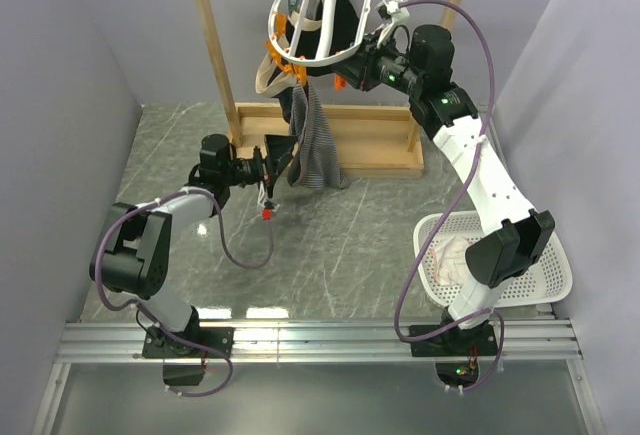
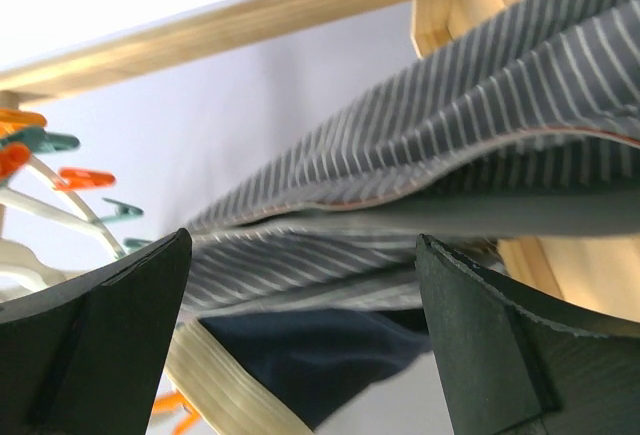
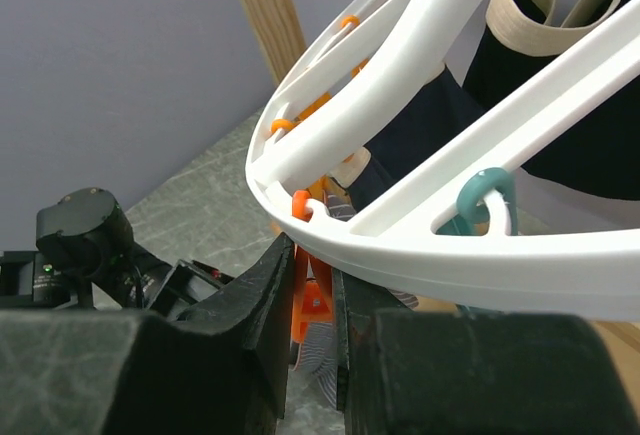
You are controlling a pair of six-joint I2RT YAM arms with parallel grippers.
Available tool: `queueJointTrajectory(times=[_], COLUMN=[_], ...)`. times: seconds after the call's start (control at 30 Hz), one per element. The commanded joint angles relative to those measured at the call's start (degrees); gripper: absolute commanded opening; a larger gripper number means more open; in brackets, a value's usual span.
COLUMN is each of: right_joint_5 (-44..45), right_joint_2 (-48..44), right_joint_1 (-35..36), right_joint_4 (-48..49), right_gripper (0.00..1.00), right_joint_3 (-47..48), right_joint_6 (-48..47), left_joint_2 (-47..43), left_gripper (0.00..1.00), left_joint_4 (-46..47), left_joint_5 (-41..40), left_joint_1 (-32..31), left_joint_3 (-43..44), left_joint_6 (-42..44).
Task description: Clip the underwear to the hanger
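Left gripper (image 1: 268, 168) is spread wide beside the lower edge of the underwear (image 1: 316, 150), not clamping it. The underwear hangs under the hanger (image 3: 420, 255), inside the wooden frame (image 1: 215, 45). Right gripper (image 3: 312, 285) pinches an orange clothespin (image 3: 314, 300) on the hanger's rim. Looks unfinished; the underwear's loose part needs bringing to the clip.

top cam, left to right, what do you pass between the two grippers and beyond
left gripper → underwear → right gripper, pinching an orange clip → basket
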Motion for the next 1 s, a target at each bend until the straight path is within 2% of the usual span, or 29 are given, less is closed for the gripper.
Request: queueJointTrajectory(times=[0.0,0.23,0.47,0.97], right_joint_5=[-1.53,-1.97,-2.32,-3.11], right_joint_2=[1.36,1.54,1.98,2.24], right_joint_1=[-0.05,-0.32,-0.58,-1.02], right_joint_4=[1.57,1.22,1.13,0.87], right_gripper=[0.00,0.00,0.00,0.00], right_joint_3=[3.55,3.99,4.43,4.52], right_joint_6=[0.56,1.00,1.62,2.67], left_joint_2=[1.55,3.13,5.33,7.88], left_gripper=[0.99,0.99,0.99,0.98], left_joint_4=[3.07,-9.65,-27.47,-29.36], left_joint_5=[3.73,4.78,4.79,-0.05], left_joint_1=[-1.18,-1.97,-2.33,-5.31], left_joint_3=[3.29,7.51,13.31,16.13], left_joint_6=[9.59,20.13,32.26,34.30])
